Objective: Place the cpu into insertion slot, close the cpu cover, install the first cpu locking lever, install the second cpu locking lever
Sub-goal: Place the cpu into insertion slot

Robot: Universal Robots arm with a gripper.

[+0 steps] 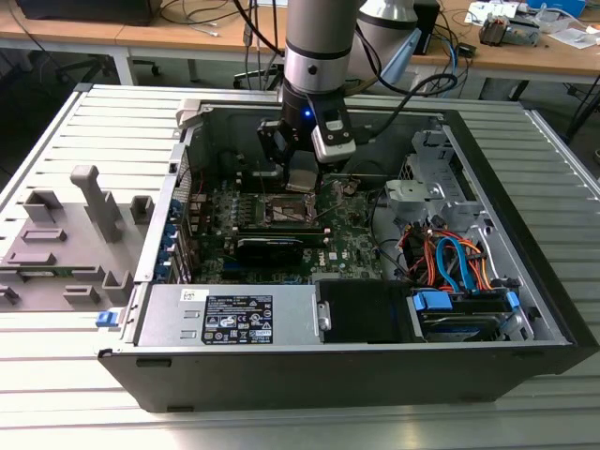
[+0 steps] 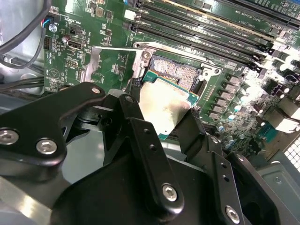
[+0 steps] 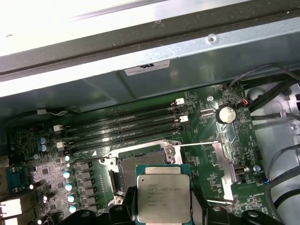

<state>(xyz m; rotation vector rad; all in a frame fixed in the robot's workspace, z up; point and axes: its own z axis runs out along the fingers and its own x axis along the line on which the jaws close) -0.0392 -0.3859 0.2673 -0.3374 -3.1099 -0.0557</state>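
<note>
- Gripper [image 2: 161,108] fingers spread wide around the cpu [image 3: 163,192], pinching its opposite edges.
- cpu hovers just above the insertion slot [image 3: 125,169], not seated; cpu cover [image 3: 224,164] is flipped open beside it.
- Judgement: keep the chip level, line up the corners (socket contacts are exposed), lower straight down, no sliding.

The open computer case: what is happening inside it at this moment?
A robot arm reaches into the case. Its gripper is spread wide around the cpu and holds it over the insertion slot in the green board; it is not seated yet. The cpu cover stands open beside the slot.
</note>
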